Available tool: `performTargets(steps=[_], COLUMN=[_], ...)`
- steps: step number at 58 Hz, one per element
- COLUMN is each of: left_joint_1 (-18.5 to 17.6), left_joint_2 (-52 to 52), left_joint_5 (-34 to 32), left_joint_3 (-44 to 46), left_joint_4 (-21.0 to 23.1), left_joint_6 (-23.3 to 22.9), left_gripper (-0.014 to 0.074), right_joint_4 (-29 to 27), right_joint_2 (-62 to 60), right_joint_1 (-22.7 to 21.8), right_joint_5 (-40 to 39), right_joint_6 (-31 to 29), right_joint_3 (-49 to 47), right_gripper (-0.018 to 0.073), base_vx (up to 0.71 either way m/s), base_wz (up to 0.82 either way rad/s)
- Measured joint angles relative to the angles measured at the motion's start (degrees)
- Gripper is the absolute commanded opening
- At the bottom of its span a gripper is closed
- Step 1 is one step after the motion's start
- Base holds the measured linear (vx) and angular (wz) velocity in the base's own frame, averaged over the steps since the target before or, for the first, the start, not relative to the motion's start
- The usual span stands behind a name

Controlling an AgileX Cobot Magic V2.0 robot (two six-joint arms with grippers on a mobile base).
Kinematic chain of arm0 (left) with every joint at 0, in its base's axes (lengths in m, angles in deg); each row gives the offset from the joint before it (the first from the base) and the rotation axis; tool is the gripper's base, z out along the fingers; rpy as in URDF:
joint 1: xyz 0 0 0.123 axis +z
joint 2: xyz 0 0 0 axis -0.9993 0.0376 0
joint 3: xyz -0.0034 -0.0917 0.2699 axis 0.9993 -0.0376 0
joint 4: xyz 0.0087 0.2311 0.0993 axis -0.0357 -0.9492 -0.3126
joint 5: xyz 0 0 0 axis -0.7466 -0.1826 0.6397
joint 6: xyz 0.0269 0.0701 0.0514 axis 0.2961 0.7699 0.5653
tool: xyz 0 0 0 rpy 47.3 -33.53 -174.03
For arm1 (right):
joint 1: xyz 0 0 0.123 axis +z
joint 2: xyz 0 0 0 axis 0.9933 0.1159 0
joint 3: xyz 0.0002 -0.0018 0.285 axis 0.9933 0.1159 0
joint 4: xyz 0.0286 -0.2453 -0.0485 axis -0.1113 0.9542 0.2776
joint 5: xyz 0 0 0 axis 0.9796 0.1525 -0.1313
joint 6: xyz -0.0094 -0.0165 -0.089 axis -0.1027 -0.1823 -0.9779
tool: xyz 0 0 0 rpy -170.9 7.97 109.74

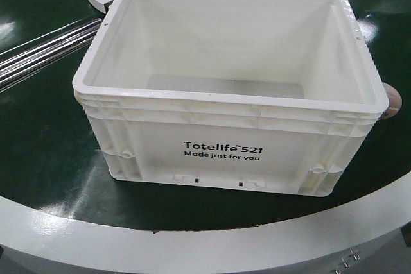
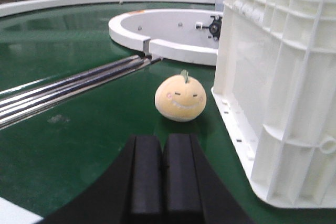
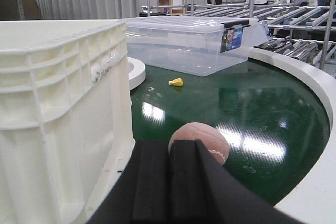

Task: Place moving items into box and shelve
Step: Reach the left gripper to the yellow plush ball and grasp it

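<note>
Fruit (image 2: 180,98), pale yellow, sits ahead of left fingers (image 2: 146,177), beside box (image 2: 278,77).

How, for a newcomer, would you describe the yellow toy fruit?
Find the white crate on the green belt. Beside its ribbed side wall, near the steel rails, sits the yellow fruit. Unlike the pink fruit, it is pale yellow with a green stem.

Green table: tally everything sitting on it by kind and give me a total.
Fruit toys: 2, yellow toy and pink toy
White crate: 1
Clear bin: 1
Small yellow piece: 1
Total: 5
</note>
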State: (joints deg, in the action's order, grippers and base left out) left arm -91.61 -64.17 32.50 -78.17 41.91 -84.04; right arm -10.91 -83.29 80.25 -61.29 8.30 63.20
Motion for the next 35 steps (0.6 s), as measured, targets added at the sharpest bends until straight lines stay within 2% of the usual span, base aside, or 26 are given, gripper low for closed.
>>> performTargets(steps=[16, 27, 30, 35], left_joint_1=[0.0, 0.0, 0.0, 0.0], left_joint_2=[0.0, 0.0, 0.0, 1.39], left_joint_5=[-8.24, -17.12, -16.48, -11.73], left_joint_3=[0.0, 0.0, 0.51, 3.69], left_joint_4=[0.42, 1.58, 1.62, 1.62], left_joint_6=[-1.13, -13.41, -15.82, -16.81], left_gripper=[-0.0006, -0.0006, -0.0006, -0.0006], right_joint_4=[0.0, 0.0, 0.0, 0.0], right_joint_2=[0.0, 0.0, 0.0, 0.0], right_joint_1=[0.0, 0.0, 0.0, 0.0], right_joint_5=[0.0, 0.0, 0.0, 0.0], right_joint_6=[0.0, 0.0, 0.0, 0.0], right_joint_3=[0.0, 0.0, 0.0, 0.0], right_gripper=[-0.0008, -0.0008, -0.0008, -0.0008], base_vx=[0.0, 0.0, 0.0, 0.0], base_wz=[0.0, 0.0, 0.0, 0.0])
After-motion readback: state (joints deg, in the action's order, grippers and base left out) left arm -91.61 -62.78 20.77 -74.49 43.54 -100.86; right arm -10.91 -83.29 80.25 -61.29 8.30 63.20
